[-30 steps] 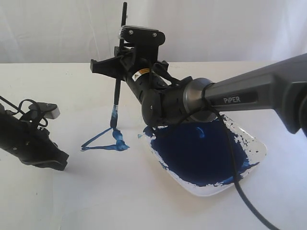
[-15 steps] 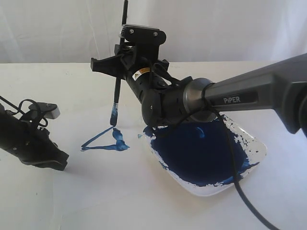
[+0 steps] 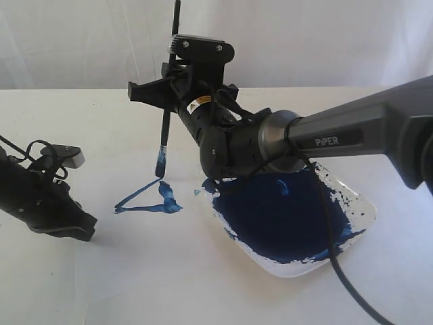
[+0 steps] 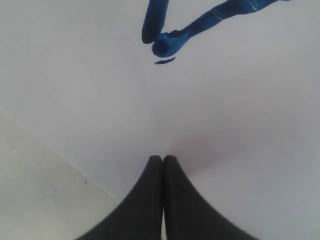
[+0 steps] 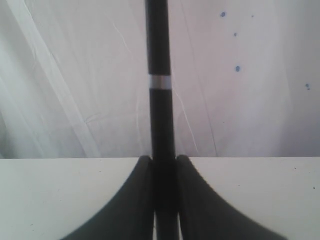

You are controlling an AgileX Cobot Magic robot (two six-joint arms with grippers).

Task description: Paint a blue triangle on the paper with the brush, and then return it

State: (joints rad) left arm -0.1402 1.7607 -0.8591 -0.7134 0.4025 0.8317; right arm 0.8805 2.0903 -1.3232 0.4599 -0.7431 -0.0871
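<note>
Nearest lies one square, shallow paint dish (image 3: 362, 210), glossy white at its rim and flooded with a dark, wet-looking blue pool (image 3: 284, 217); one black cable (image 3: 331, 244) drapes across it, well below and to the side of the right jaws. The matte black left arm (image 3: 40, 196) rests low, and its jaws are pressed together with the tips touching and nothing between them. They lie over the paper (image 4: 225, 125), a single thin, smooth white sheet whose straight edge runs just beside them, with the slightly greyer bench (image 4: 40, 190) beyond that edge. A little ahead of these jaws, on the sheet, is the one blue triangle (image 3: 166, 200), a flat, elongated outline of thin strokes thickening to a smeared blob at one corner. Directly below the right jaws hangs the one brush (image 3: 164, 128), upright, slender and round, its black handle clamped firmly between them; a narrow pale band (image 5: 160, 81) rings the handle above the grip, and the blue-stained tip sits just over the triangle's upper corner, though contact cannot be judged. To the right comes the grey, tubular right arm (image 3: 365, 135), and farthest a creased white cloth backdrop (image 5: 75, 75) with a few blue specks (image 5: 237, 68).
</note>
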